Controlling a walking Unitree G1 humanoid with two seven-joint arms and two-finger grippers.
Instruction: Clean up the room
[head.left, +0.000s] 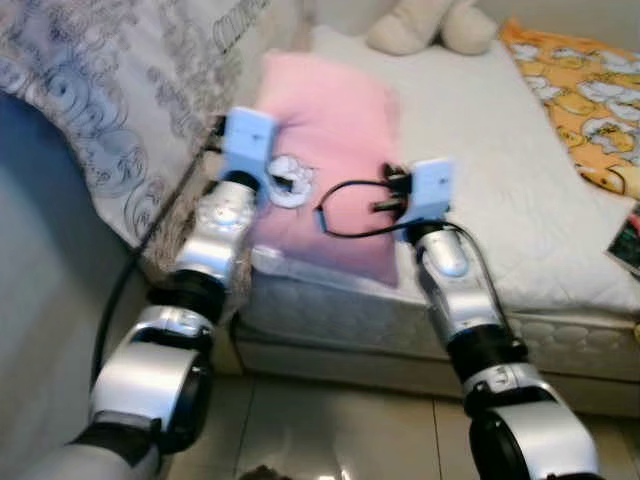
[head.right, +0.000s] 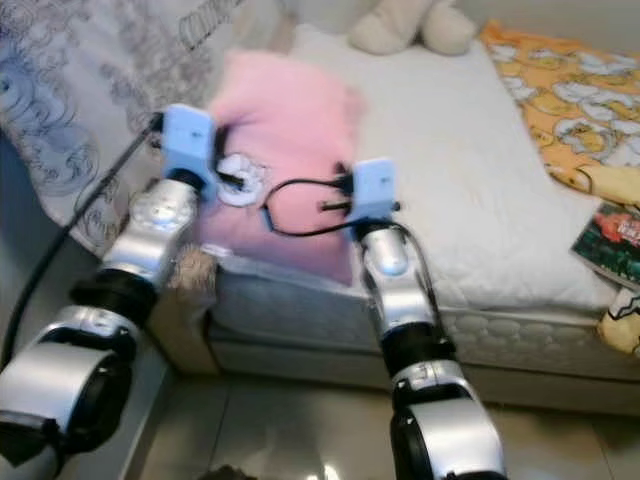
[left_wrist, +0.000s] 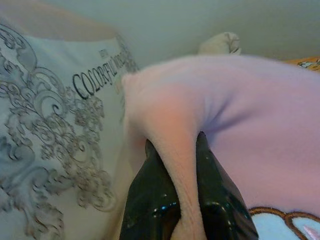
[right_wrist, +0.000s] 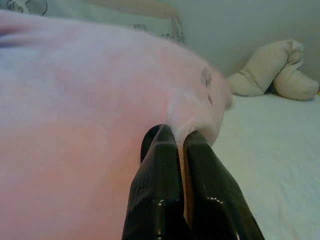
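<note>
Both grippers, left (left_wrist: 182, 150) and right (right_wrist: 179, 142), pinch folds of the pink pillow over the bed (head.left: 500, 150).

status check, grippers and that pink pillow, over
Left gripper shut on pink pillow, right gripper shut on its other edge. Pillow held up over white mattress. Plush toy beyond, nothing blocking.

The soft pink fleece pillow (head.left: 330, 150) looked matt and fuzzy. The glossy black plastic fingers (left_wrist: 155, 200) of the left claw (left_wrist: 175, 150) pinched its fabric. The white quilted bed mattress (head.left: 490, 160) appeared smooth cloth. The silver arm shells (head.left: 450, 290) shone like polished metal. The floor tiles (head.left: 330, 420) were glossy.
</note>
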